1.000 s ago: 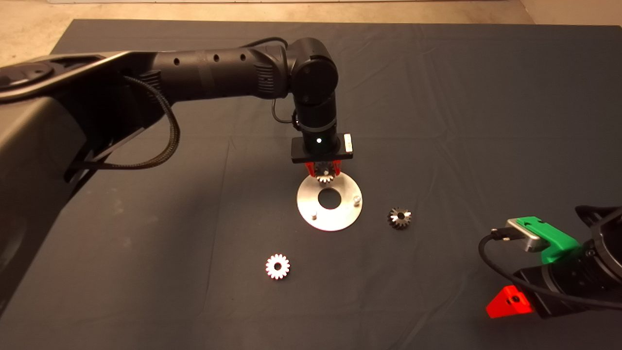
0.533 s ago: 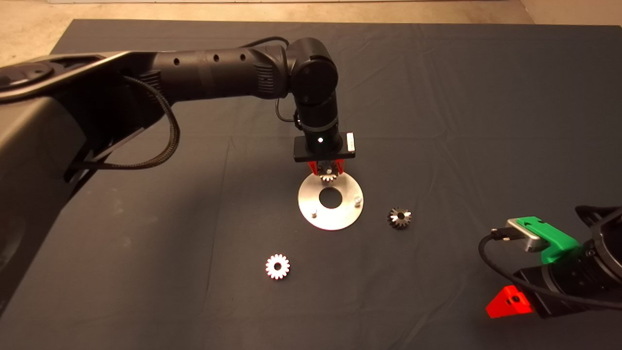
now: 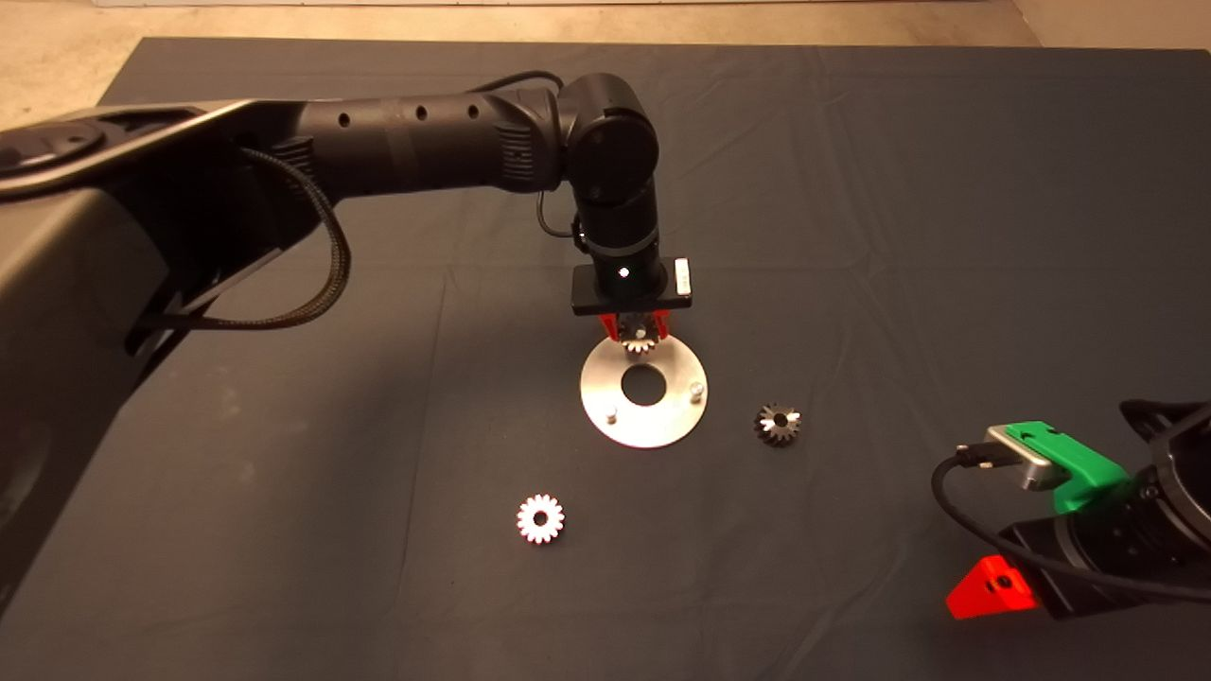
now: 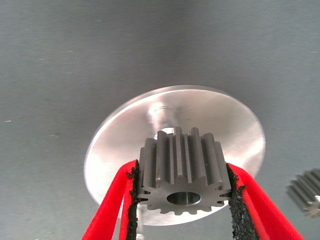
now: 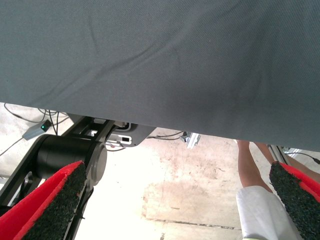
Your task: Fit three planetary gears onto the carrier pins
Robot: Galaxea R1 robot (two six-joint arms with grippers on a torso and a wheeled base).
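Pincer on my left arm [image 3: 640, 333] is clenched on 1 gear [image 4: 182, 176], its 2 black pads [image 4: 133, 197] pressed against the teeth on opposite sides, the gear's bore facing my wrist camera. I hold it over the far rim of the carrier disc [image 3: 605, 378], which lies flat near the middle of the mat [image 3: 899, 208]. From the wrist, the disc [image 4: 240, 130] sits behind the gear and 1 upright pin [image 4: 159, 111] shows just past the gear's far edge; I cannot tell whether the gear touches the pin or the disc. From above, 2 more pins stand bare on the disc: 1 [image 3: 696, 388] on its right side, 1 [image 3: 612, 413] toward the near-left rim.

A 2nd gear [image 3: 778, 423] lies on the mat just right of the disc, apart from it. A 3rd gear [image 3: 540, 519] lies flat nearer the front edge, left of the disc.

My right pincer [image 3: 989, 588] waits at the front right corner, its fingers [image 5: 55, 200] spread wide with nothing between them; beyond the mat's edge its camera catches the floor and a person's leg [image 5: 250, 170].
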